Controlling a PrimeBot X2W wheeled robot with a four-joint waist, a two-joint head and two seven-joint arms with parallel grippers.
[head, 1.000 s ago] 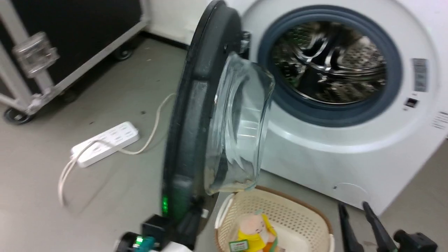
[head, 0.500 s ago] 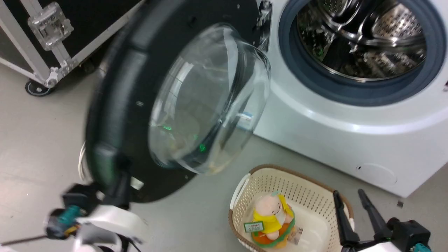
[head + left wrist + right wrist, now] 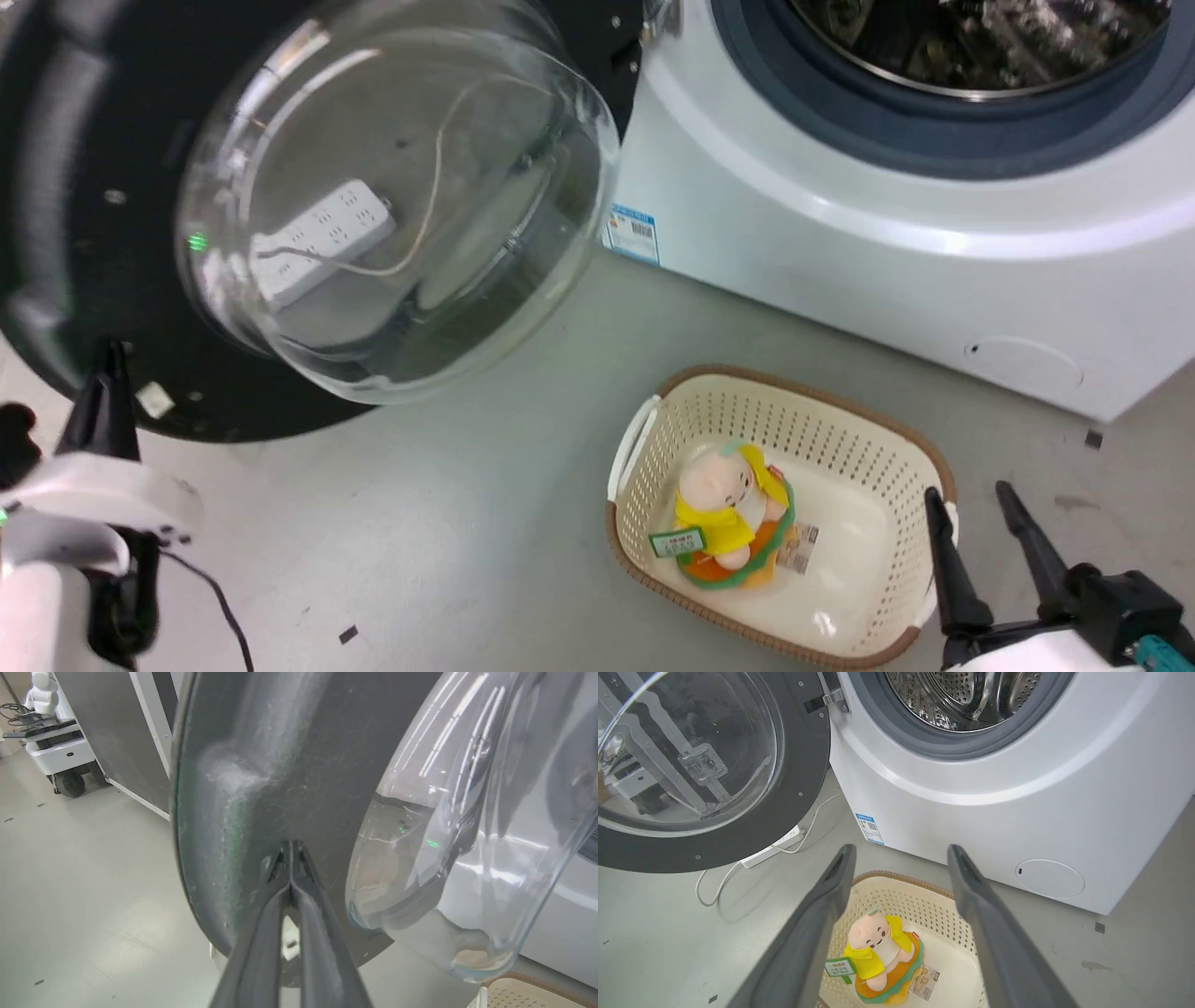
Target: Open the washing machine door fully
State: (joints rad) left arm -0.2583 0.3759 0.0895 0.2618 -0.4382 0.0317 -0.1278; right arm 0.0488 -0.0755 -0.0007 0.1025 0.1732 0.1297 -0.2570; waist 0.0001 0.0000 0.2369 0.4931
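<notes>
White boxy front-loading washing machine [image 3: 840, 233] stands at upper right of the head view, with its grey-rimmed mouth and perforated steel drum [image 3: 957, 695] exposed. Its round glossy black door with a bulging clear glass bowl [image 3: 373, 187] hangs from the hinge at the machine's left, swung wide, with the inner face toward you.

A cream perforated plastic basket with a brown rim [image 3: 644, 439] sits on the grey floor [image 3: 448, 541] in front of the machine. It is clear of the door.

Left pincer [image 3: 290, 858] is closed on nothing, with its tips at the door's black inner face near the lower rim. Right pincer [image 3: 901, 851] is spread open and idle above the basket.

A white power strip [image 3: 322, 238] shows through the glass. A small yellow-and-pink plush toy [image 3: 728, 509] lies in the basket.

Step looks like the end of the opening push. For the next move, nudge the door to its hinge stop if any travel is left. Then back the left pincer straight off so it doesn't drag the door back.
</notes>
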